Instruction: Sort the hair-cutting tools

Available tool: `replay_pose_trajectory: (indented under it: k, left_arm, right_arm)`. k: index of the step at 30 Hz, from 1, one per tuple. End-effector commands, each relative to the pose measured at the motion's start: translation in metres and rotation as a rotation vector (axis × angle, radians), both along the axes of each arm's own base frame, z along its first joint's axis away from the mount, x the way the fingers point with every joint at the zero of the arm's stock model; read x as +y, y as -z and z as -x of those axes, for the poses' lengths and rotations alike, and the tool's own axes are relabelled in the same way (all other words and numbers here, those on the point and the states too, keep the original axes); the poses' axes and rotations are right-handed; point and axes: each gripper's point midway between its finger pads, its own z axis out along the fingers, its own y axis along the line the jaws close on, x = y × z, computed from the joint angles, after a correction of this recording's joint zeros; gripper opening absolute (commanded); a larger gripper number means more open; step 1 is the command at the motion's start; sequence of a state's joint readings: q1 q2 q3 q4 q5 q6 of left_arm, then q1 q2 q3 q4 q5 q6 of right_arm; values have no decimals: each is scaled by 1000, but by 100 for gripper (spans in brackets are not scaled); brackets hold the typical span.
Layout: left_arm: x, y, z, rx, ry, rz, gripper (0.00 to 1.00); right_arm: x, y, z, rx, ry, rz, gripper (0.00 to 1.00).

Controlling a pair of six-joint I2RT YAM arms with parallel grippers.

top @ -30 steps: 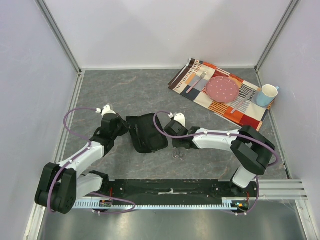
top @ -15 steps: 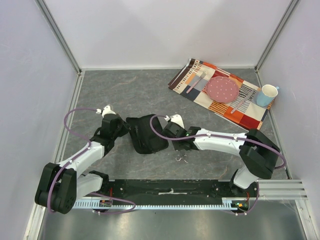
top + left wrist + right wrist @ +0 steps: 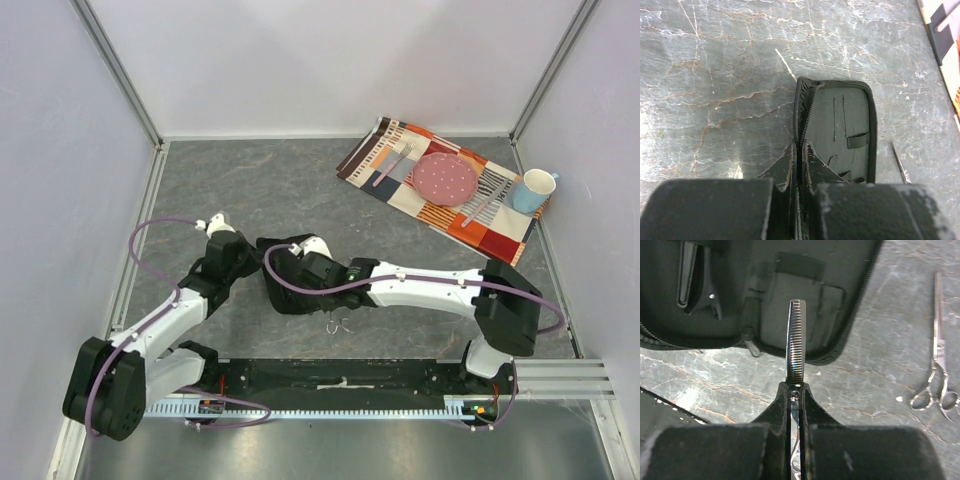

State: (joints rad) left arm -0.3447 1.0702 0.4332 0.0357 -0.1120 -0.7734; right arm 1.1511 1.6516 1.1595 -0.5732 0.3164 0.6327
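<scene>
The black fabric case (image 3: 283, 296) lies open on the table between the arms. My left gripper (image 3: 247, 263) is shut on its zippered edge (image 3: 801, 115); in the left wrist view it (image 3: 800, 147) pinches that rim. My right gripper (image 3: 795, 385) is shut on silver toothed scissors (image 3: 796, 335), blade pointing at the case's inner pocket (image 3: 790, 295); in the top view it (image 3: 297, 263) hovers over the case. A second pair of silver scissors (image 3: 938, 340) lies loose on the table by the case (image 3: 336, 324). A black hair clip (image 3: 687, 275) sits inside the case.
A patterned placemat (image 3: 395, 195) at the back right carries a pink plate (image 3: 445, 178), a fork (image 3: 393, 163) and a knife (image 3: 483, 205). A blue-and-white cup (image 3: 535, 190) stands at its right end. White walls enclose the table.
My right arm has swung left with the toothed scissors, from beside the case to over its open inside. The left gripper keeps hold of the case's edge.
</scene>
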Motion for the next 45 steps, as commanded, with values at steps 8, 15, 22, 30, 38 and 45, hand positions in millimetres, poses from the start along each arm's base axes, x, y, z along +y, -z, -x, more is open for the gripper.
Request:
replay_pose_trajectory:
  k: [8,15,22,30,38,45]
  left_arm:
    - [-1,-20,8,-68,-71,43,2]
    - [-5,-17,10,-59,-55,37,2]
    - [-7,-10,15,-45,-42,32,2]
    - [-8,-10,21,-54,-30,50,2]
    - [-7,-3,30,-35,-18,43,2]
    - [-7,3,29,-23,-5,23,2]
  right_arm:
    - [15,26,21,87,-66,56,0]
    - [19,38,14,77,-43,71,0]
    - [34,50,3,92,-40,70,0]
    - [32,53,-30,91,36,43,0]
    - [48,53,-75,72,85,9,0]
    - [79,49,-108,26,59,-19,0]
